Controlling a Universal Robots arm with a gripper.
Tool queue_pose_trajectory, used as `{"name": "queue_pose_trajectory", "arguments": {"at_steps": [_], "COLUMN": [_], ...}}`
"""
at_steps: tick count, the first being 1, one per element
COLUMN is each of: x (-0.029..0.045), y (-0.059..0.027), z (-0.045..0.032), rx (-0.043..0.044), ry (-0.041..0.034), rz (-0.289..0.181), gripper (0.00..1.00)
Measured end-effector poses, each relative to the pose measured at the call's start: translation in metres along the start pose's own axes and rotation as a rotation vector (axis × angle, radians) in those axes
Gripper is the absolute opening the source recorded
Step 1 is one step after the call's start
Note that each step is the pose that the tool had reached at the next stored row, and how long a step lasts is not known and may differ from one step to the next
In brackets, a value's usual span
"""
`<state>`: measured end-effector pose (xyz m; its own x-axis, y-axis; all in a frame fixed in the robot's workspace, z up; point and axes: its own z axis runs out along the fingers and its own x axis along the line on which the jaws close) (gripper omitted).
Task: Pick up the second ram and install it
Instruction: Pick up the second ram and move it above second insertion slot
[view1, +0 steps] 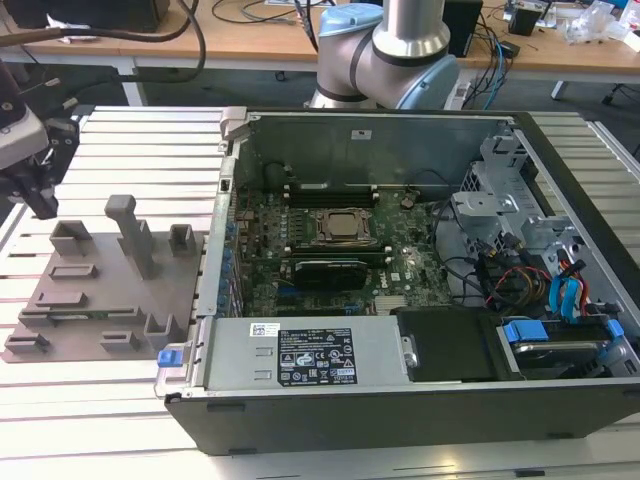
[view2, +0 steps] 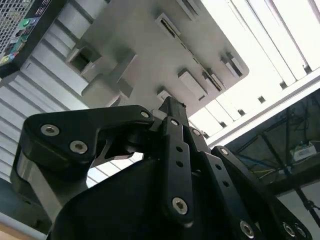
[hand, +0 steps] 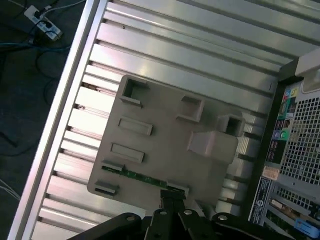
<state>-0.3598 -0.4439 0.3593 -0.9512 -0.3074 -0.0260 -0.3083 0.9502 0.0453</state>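
While wooden desks (view1: 250, 40) strung with cables line the back of the room, a ribbed metal table (view1: 130, 130) carries a grey plate (view1: 100, 295) of blocks and slots. To the plate's right in the exterior view stands an open computer case (view1: 400, 420), with the arm's base (view1: 400, 50) behind it. The memory stick (hand: 141, 176) lies in a slot near the plate's front edge, and the claw (hand: 172, 197) hangs above the plate, fingertips drawn together with nothing between them, touching nothing.
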Motion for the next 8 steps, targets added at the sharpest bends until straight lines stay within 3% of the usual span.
{"name": "queue_pose_trajectory", "arguments": {"at_steps": [2, 8], "x": [0.0000, 0.0000], "y": [0.0000, 0.0000], "z": [0.0000, 0.0000], "rx": [-0.0017, -0.0051], "ry": [0.0031, 0.0089], "rz": [-0.066, -0.197], "gripper": [0.10, 0.10]}}
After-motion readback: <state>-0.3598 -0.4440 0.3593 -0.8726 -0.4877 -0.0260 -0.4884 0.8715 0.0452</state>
